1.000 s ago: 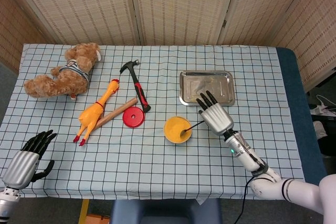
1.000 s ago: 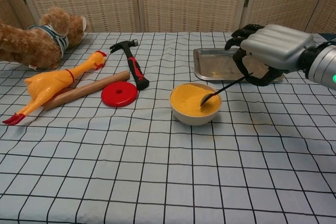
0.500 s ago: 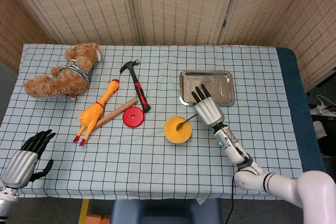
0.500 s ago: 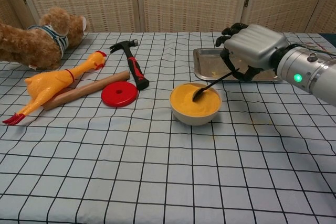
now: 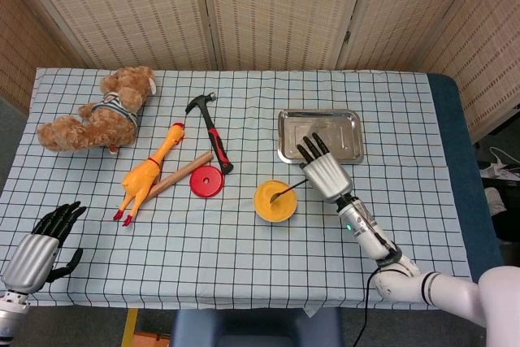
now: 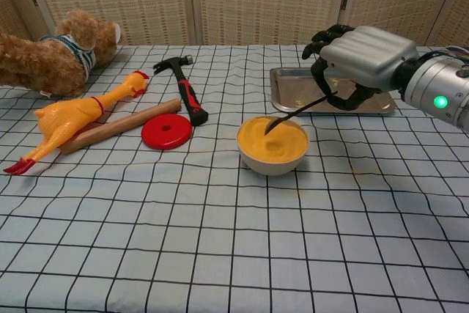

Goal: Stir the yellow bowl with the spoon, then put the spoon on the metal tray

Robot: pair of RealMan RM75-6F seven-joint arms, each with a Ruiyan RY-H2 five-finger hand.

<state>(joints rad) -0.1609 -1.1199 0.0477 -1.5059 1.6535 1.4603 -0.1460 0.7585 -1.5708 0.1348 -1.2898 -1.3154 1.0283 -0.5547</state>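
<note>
The yellow bowl (image 5: 275,201) (image 6: 272,144) sits mid-table on the checked cloth. A dark spoon (image 5: 289,191) (image 6: 293,111) slants from my right hand down into the bowl, its tip at the bowl's far side. My right hand (image 5: 323,169) (image 6: 360,57) grips the spoon's handle, hovering right of the bowl and in front of the metal tray (image 5: 284,149) (image 6: 282,91). The tray holds nothing. My left hand (image 5: 41,246) hovers with fingers spread at the table's near left corner, holding nothing.
Left of the bowl lie a red disc (image 5: 206,182) (image 6: 166,131), a wooden stick (image 5: 179,174), a rubber chicken (image 5: 149,171), a hammer (image 5: 210,129) and a teddy bear (image 5: 96,111). Folding screens stand behind the table.
My right hand swung left and then slightly back right, carrying the spoon's tip across the bowl from its right side towards its far middle. The left hand stayed put.
</note>
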